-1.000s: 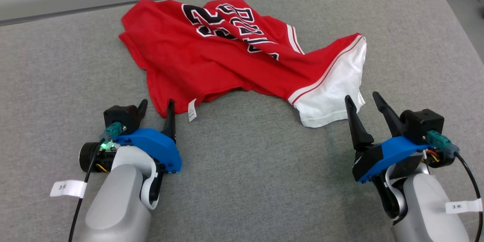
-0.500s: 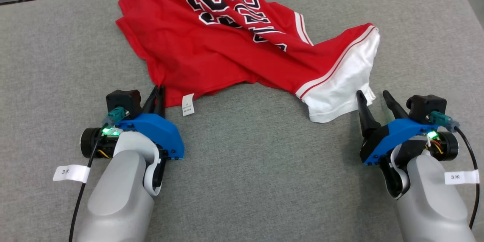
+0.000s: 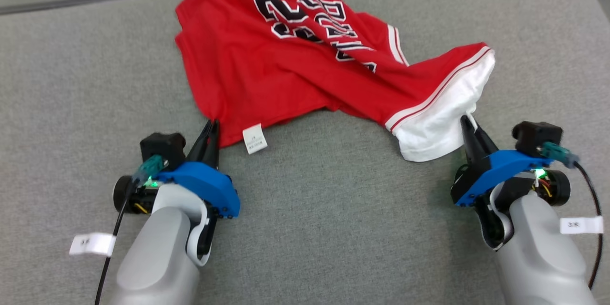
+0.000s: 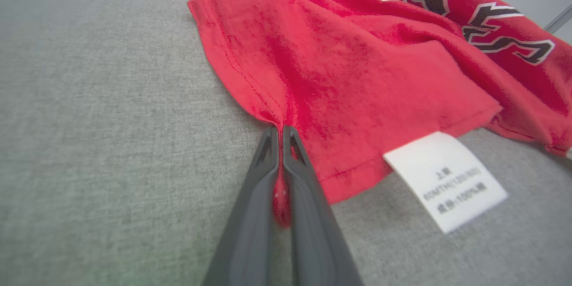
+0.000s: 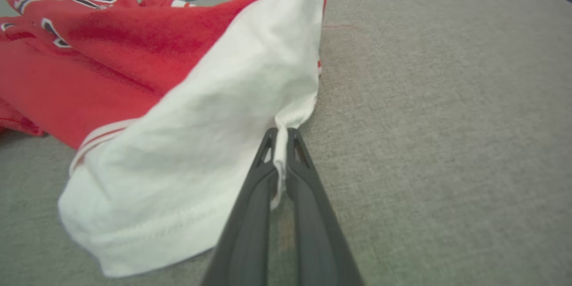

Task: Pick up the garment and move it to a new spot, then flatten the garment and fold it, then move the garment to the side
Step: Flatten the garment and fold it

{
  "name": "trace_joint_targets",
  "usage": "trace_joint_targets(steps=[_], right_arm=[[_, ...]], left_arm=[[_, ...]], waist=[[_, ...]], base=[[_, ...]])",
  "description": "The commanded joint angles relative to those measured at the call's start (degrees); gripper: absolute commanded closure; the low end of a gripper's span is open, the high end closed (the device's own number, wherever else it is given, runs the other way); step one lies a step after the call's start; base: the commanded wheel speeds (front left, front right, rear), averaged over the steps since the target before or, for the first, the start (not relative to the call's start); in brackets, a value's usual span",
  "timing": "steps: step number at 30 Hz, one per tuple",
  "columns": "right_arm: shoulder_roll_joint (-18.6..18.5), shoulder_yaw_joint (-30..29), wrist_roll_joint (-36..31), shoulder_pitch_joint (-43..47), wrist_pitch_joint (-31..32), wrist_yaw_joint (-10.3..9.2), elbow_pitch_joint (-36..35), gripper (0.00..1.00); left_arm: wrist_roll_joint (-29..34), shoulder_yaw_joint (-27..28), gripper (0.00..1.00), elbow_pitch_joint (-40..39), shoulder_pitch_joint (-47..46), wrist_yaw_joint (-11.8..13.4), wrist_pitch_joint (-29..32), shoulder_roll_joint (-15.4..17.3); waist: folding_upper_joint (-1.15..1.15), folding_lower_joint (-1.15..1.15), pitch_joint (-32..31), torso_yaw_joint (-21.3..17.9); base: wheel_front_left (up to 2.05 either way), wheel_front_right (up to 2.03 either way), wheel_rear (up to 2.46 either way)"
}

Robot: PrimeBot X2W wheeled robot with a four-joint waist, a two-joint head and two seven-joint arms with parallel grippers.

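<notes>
On grey upholstery [image 3: 333, 209], the left gripper [image 3: 213, 124] clamps the hem of the red jersey [image 3: 267, 76] beside its care label [image 3: 254, 138]. The right gripper [image 3: 464, 119] clamps the white sleeve [image 3: 438, 124]. The label's print is illegible.

soft cloth jersey [image 3: 286, 76], coarse woven surface [image 3: 333, 228]

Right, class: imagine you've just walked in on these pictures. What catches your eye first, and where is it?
The crumpled red jersey with black-and-white lettering lies across the far middle of the grey padded surface. At its near edge, the left claw is shut on the red hem and the right claw on the white sleeve.
</notes>
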Motion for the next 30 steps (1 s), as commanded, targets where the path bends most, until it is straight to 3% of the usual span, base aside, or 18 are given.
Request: trace_joint_targets(steps=[1,5,10,15,19,24,27,30], right_arm=[[0.02,0.07,2.06,1.42,-0.99,0.03,-2.56,1.0],[-1.55,-0.49,5.66,5.82,0.03,0.03,-13.29,1.0],[-3.31,-3.01,4.83,12.72,5.24,0.04,-33.76,1.0],[-3.12,-5.63,2.97,17.23,13.1,0.03,-55.26,1.0],[-4.31,-6.45,2.82,15.88,19.15,0.03,-66.74,1.0],[-7.32,-7.3,4.27,9.42,24.87,0.03,-69.16,1.0],[-9.76,-5.9,5.85,2.57,25.31,0.03,-64.59,1.0],[-12.02,-2.1,6.46,-5.78,22.82,0.03,-55.7,1.0]], left_arm=[[-0.44,-0.12,1.0,-1.05,1.36,-0.49,-0.72,0.57],[-2.92,1.32,1.0,-7.75,4.0,-1.48,-2.49,1.43],[-4.86,2.78,1.0,-22.1,7.8,-1.41,0.23,4.63],[-7.82,5.17,1.0,-40.64,11.06,-0.01,8.6,8.51],[-8.5,6.17,1.0,-54.06,12.39,2.17,18.34,12.62],[-10.24,7.79,1.0,-62.73,9.86,4.24,27.8,16.32],[-10.42,8.47,1.0,-61.25,6.34,4.66,30.95,17.68],[-8.35,8.26,1.0,-56.29,0.35,4.1,32.45,19.57]], waist=[[0.0,0.0,-1.92,-0.8],[0.0,0.0,-5.84,-1.13],[0.0,0.0,-10.47,-0.5],[0.0,0.0,-13.33,0.62],[0.0,0.0,-13.01,1.27],[0.0,0.0,-8.64,1.97],[0.0,0.0,-4.39,2.36],[0.0,0.0,-0.11,2.3]], base=[[0.0,0.0,0.0],[0.0,0.0,0.0],[0.0,0.0,0.0],[0.0,0.0,0.0],[0.0,0.0,0.0],[0.0,0.0,0.0],[0.0,0.0,0.0],[0.0,0.0,0.0]])
